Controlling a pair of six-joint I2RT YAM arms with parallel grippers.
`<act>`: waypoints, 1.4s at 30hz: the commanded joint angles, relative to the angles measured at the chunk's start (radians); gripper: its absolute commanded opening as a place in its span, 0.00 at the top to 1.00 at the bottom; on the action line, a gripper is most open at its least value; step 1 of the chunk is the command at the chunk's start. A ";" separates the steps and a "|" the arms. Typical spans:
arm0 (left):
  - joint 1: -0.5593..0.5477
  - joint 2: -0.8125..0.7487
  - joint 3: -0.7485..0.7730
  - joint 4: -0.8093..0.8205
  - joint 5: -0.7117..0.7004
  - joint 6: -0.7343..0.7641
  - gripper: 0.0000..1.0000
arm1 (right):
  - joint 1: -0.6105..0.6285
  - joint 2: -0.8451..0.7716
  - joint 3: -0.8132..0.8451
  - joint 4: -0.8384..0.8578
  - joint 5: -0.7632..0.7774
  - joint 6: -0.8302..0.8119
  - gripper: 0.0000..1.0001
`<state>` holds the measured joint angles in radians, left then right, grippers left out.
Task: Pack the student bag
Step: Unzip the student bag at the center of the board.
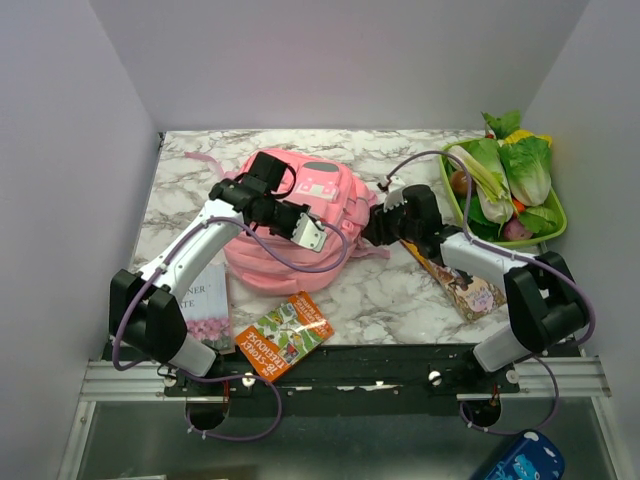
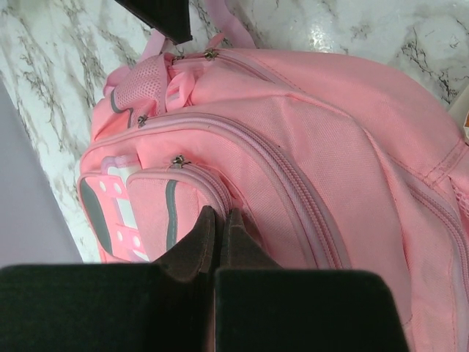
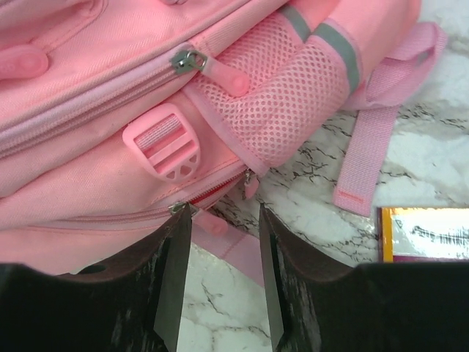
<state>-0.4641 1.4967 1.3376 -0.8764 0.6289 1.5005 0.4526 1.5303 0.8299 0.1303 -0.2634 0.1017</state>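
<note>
The student bag point(image 1: 300, 215), a soft pink backpack with a white flap patch, lies in the middle of the marble table and fills both wrist views point(image 2: 293, 147) point(image 3: 110, 88). My left gripper point(image 1: 318, 238) point(image 2: 218, 214) rests on top of it with its tips pinched shut on the pink fabric beside the front pocket's zip seam. At the bag's right side my right gripper point(image 1: 378, 228) point(image 3: 223, 220) stands open. A metal zip slider point(image 3: 179, 208) touches its left fingertip, and the pink pull tab point(image 3: 216, 224) lies loose between the fingers. A mesh side pocket point(image 3: 278, 95) is just above.
A green tray point(image 1: 556, 230) of vegetables stands at the right. An orange illustrated book point(image 1: 285, 335) and a white book with flowers point(image 1: 207, 310) lie near the front edge. A patterned flat item point(image 1: 465, 290) lies under the right arm. A yellow-edged book point(image 3: 425, 235) is beside the strap point(image 3: 366, 161).
</note>
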 commanded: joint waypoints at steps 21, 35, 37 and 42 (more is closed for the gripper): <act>0.027 0.008 0.204 0.037 -0.023 0.052 1.00 | 0.058 0.079 -0.061 0.227 -0.062 -0.161 0.45; 0.030 -0.010 0.221 0.017 -0.023 0.046 1.00 | 0.124 0.165 -0.028 0.230 0.082 -0.186 0.53; 0.033 -0.016 0.213 0.020 -0.021 0.044 1.00 | 0.129 0.157 -0.057 0.281 0.107 -0.185 0.62; 0.033 -0.029 0.186 0.030 -0.028 0.038 1.00 | 0.135 0.094 -0.106 0.333 0.150 -0.165 0.94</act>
<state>-0.4397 1.5299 1.4960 -0.9283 0.5995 1.5032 0.5774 1.6699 0.7658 0.3801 -0.1867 -0.0692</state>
